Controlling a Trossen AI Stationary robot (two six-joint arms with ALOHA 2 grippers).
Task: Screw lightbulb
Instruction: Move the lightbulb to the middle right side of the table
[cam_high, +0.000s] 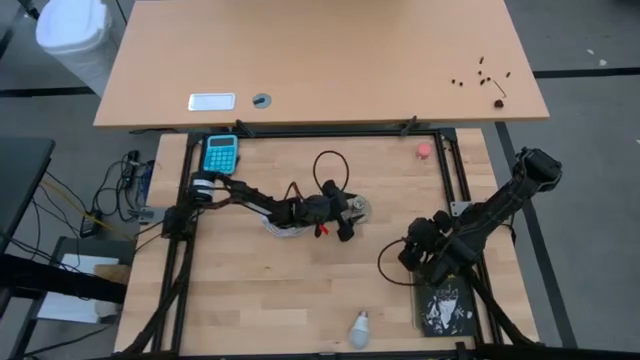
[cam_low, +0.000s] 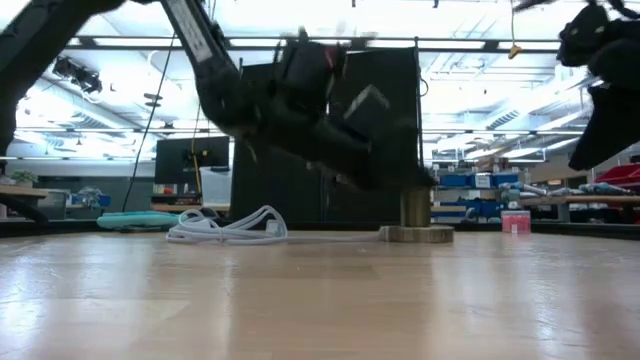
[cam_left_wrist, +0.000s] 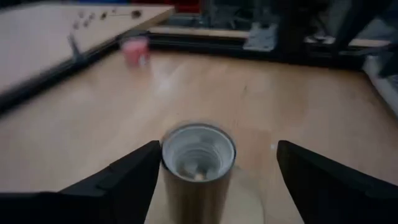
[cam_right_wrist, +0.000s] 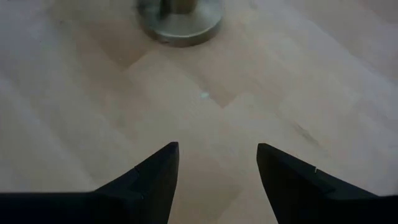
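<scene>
My left pincer (cam_high: 352, 215) sits near the middle of the desk (cam_high: 300, 290), right at the socket (cam_left_wrist: 198, 163). In the left wrist view its two fingers (cam_left_wrist: 127, 180) stand wide apart on either side of the socket's upright brass-coloured tube, whose open mouth faces the camera; I see nothing between the fingers but that tube, and they are not touching it. The socket's round flat base (cam_low: 416, 235) rests on the wood, and its white coiled cord (cam_low: 225, 226) lies on the desk beside it, toward the left arm's side.

My right pincer (cam_right_wrist: 217, 168) hovers off to the right of the desk, low over bare wood, with a gap between its fingers and nothing in it; the socket's base (cam_right_wrist: 180, 22) shows farther ahead of it. In the high view that arm hangs just above a black book (cam_high: 445, 305) lying at the near right corner.

The lightbulb (cam_high: 359, 326) lies on its side at the near edge of the desk, well apart from both pincers and from the socket, left of the black book.

Farther out, a small pink-red round object (cam_high: 424, 150) sits near the far right corner, and a teal calculator (cam_high: 221, 153) lies at the far left corner.
</scene>
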